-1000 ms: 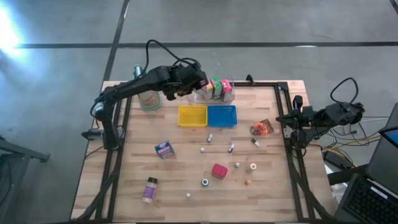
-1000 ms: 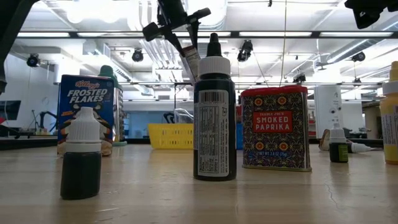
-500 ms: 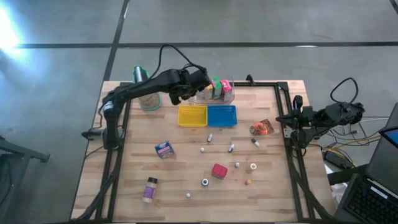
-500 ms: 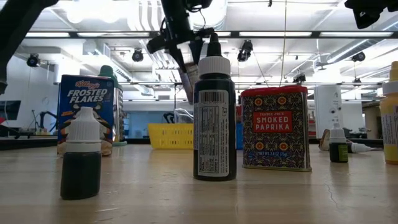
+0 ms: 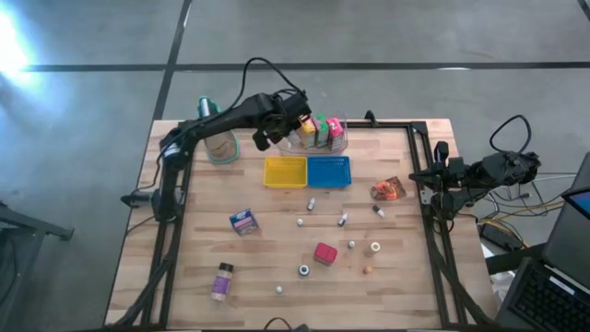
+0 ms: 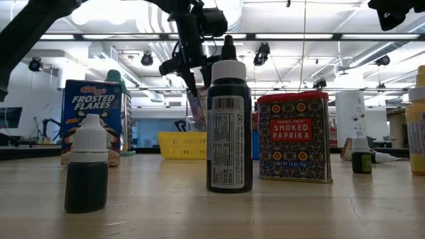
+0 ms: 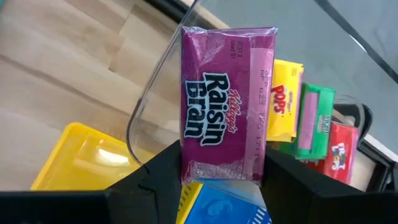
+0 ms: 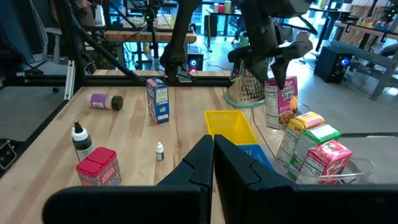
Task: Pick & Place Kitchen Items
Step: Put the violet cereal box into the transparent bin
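A purple Raisin Bran carton (image 7: 225, 102) is clamped between the fingers of the left gripper (image 5: 279, 132) and held above the near rim of the clear bin (image 5: 340, 145), in the upper centre of the high view. Yellow, green and red cartons (image 7: 314, 121) are seen upright inside that bin. The right gripper (image 5: 431, 175) is kept closed and empty at the table's right edge.

Five cartons (image 8: 281, 101), two trays (image 5: 285, 171), one tin (image 5: 324, 253).
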